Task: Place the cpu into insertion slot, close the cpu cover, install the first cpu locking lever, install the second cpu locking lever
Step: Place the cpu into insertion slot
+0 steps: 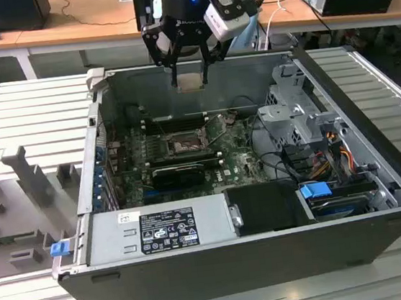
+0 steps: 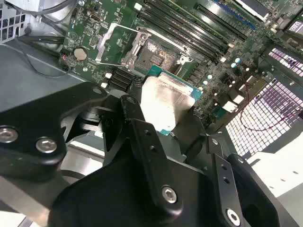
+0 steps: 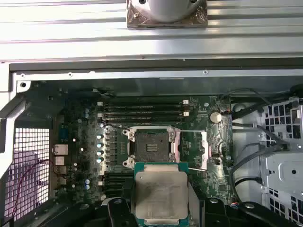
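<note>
Above the open computer case (image 1: pixel 236 269), I have the gripper (image 1: pixel 191 78) clamped on the cpu (image 1: pixel 191 84), chip face flat, held high over the board. Insertion slot (image 3: pixel 150 144) sits bare below, well apart from the chip. The cpu cover (image 3: pixel 204 149) is flipped open beside it.
</note>
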Controlling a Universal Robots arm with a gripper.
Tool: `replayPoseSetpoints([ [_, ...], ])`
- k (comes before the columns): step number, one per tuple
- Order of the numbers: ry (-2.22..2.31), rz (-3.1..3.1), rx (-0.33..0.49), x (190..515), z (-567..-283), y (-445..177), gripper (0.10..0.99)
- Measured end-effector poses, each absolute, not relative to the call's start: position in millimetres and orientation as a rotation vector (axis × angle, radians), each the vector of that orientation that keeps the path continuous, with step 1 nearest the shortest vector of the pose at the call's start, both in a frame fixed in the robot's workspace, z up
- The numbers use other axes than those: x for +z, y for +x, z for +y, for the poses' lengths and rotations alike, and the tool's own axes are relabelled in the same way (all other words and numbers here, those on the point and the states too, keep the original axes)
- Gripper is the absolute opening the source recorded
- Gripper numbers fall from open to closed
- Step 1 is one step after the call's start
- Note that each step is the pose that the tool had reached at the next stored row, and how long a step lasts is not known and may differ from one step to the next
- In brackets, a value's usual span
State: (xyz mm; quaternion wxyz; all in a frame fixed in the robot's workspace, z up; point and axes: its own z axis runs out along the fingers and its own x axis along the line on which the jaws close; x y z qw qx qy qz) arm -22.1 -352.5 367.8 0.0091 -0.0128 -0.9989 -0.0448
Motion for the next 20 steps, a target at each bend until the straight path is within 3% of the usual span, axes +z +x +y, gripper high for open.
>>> replayPoseSetpoints([
  [20,-0.236,-3.116,-0.142,364.2,-354.3,-22.2,0.533],
])
